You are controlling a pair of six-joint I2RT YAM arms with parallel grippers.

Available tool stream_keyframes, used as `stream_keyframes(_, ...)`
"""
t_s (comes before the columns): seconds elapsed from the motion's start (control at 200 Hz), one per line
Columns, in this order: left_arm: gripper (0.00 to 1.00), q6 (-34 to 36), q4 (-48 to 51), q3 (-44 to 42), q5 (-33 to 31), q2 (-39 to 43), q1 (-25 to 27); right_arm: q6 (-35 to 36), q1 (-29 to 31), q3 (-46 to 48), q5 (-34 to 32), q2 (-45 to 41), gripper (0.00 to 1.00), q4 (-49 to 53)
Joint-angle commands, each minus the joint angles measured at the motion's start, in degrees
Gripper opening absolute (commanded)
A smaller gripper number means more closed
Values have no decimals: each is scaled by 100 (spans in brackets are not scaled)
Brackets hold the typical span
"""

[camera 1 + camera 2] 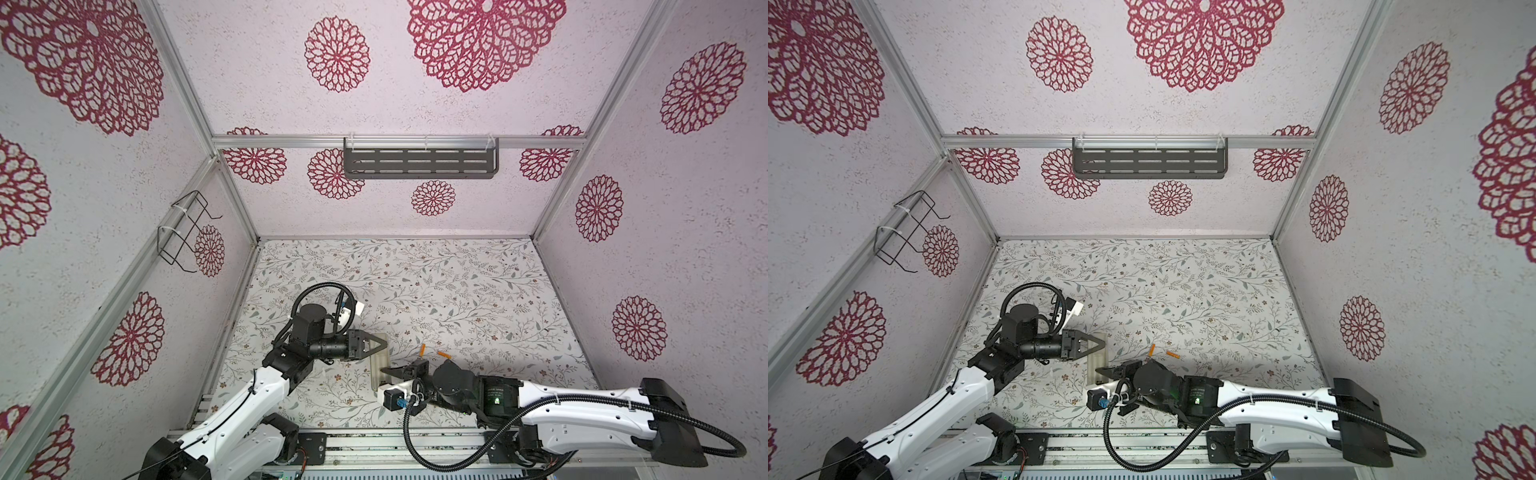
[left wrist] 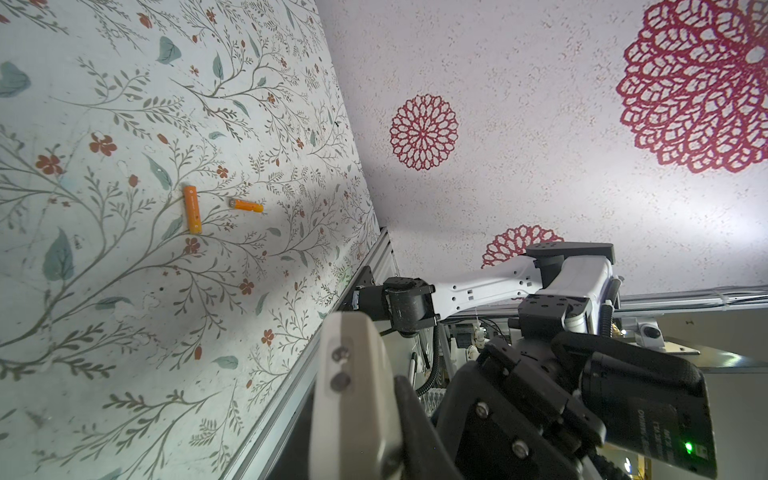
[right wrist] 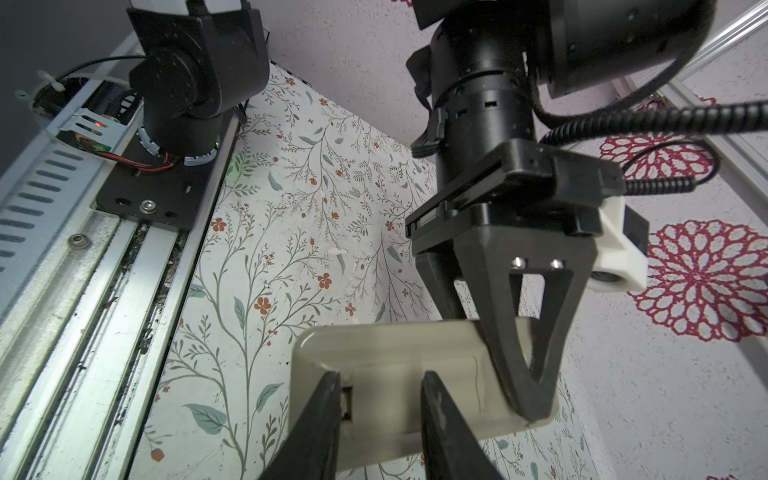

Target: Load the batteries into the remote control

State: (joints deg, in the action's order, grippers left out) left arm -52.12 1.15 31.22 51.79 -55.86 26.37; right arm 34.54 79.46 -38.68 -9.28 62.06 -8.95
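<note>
The remote control (image 1: 379, 359) (image 1: 1099, 358) is back up, its plain beige back (image 3: 386, 357) facing me. My left gripper (image 1: 384, 343) (image 1: 1102, 343) (image 3: 528, 407) is shut on its far end, and the left wrist view shows that end edge-on (image 2: 353, 374) in the left gripper (image 2: 386, 436). My right gripper (image 1: 384, 369) (image 1: 1100, 370) (image 3: 380, 386) reaches in from the right. Its jaws are apart, tips on the remote's back. One fingertip (image 3: 332, 386) sits at a dark notch by the cover panel. Two orange batteries (image 1: 422, 350) (image 1: 444, 355) (image 1: 1151, 350) (image 2: 193, 209) (image 2: 247, 205) lie on the table, right of the remote.
The floral table (image 1: 457, 299) is walled in on three sides. A grey slotted shelf (image 1: 419, 163) hangs on the back wall and a wire basket (image 1: 185, 232) on the left wall. A metal rail (image 1: 374, 444) carrying both arm bases runs along the front edge.
</note>
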Motion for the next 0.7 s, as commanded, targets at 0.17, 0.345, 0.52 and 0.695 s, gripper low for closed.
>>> stream_keyframes(0.17,0,-11,-264,24,191,8,70,181,25,-366,-317,135,35,274)
stream_keyframes(0.345,0,-9,-264,42,235,18,74,316,34,-413,-499,199,35,316)
stream_keyframes(0.52,0,-11,-264,42,244,0,70,411,34,-454,-641,296,35,263)
stream_keyframes(0.695,0,-7,-264,42,235,5,73,397,32,-531,-519,332,35,364)
